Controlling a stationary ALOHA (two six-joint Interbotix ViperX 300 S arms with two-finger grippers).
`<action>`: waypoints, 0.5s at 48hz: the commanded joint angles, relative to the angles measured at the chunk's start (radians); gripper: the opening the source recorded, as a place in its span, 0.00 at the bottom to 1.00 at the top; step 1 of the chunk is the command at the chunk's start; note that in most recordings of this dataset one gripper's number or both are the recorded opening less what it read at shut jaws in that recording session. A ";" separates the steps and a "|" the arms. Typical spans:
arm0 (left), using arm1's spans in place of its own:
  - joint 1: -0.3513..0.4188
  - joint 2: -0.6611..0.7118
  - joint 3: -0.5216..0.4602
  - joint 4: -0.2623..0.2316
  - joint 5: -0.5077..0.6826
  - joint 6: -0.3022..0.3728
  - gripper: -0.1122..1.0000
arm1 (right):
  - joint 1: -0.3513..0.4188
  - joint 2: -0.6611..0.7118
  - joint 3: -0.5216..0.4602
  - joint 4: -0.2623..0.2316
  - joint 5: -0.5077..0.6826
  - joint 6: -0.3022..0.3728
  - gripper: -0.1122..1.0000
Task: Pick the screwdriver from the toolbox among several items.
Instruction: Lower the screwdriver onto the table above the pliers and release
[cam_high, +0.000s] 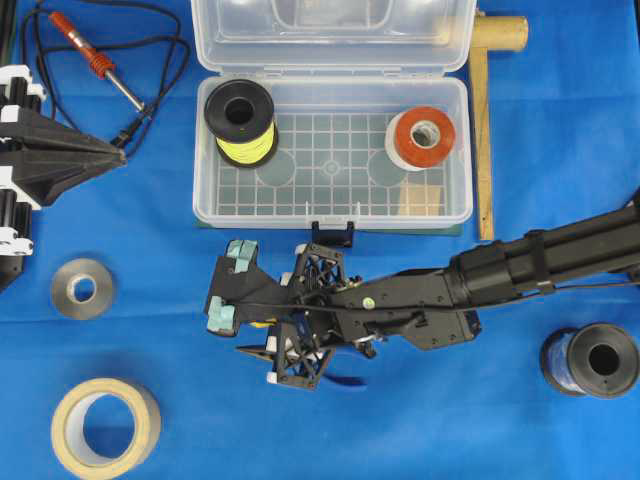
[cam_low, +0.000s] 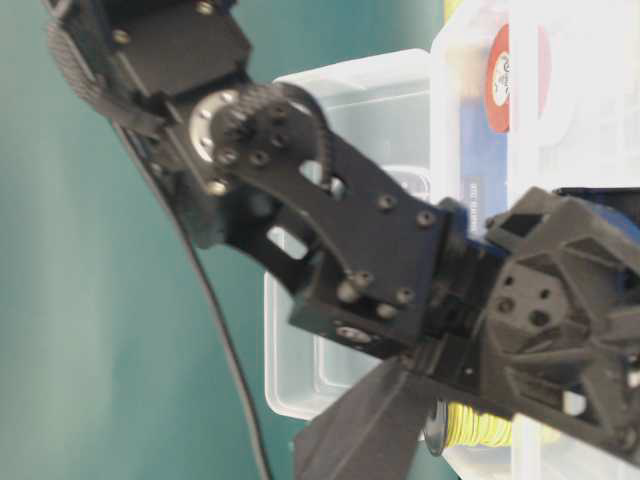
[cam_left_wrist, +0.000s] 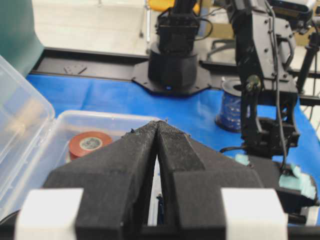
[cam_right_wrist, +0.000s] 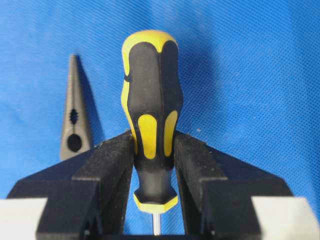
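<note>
One screwdriver (cam_right_wrist: 150, 125) – two spools (cam_high: 240, 122), three tapes (cam_high: 422, 138).

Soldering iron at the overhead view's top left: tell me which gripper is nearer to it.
Left. The left gripper sits shut high above the table, its tips only looking close to the iron's metal tip from overhead. The right gripper is far off, below the toolbox, holding the screwdriver.

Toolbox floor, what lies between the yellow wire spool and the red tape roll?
Nothing: between the yellow wire spool and the red tape roll, the toolbox floor is bare grid, seen overhead.
</note>
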 joint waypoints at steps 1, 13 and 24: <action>0.002 0.003 -0.009 -0.002 -0.003 0.000 0.10 | -0.005 -0.023 -0.011 0.000 -0.002 0.000 0.34; 0.002 0.002 -0.008 -0.002 -0.003 0.000 0.10 | -0.015 -0.115 -0.009 -0.026 0.120 -0.015 0.79; 0.002 -0.008 -0.008 -0.002 -0.003 0.000 0.10 | -0.011 -0.339 0.035 -0.129 0.186 -0.018 0.74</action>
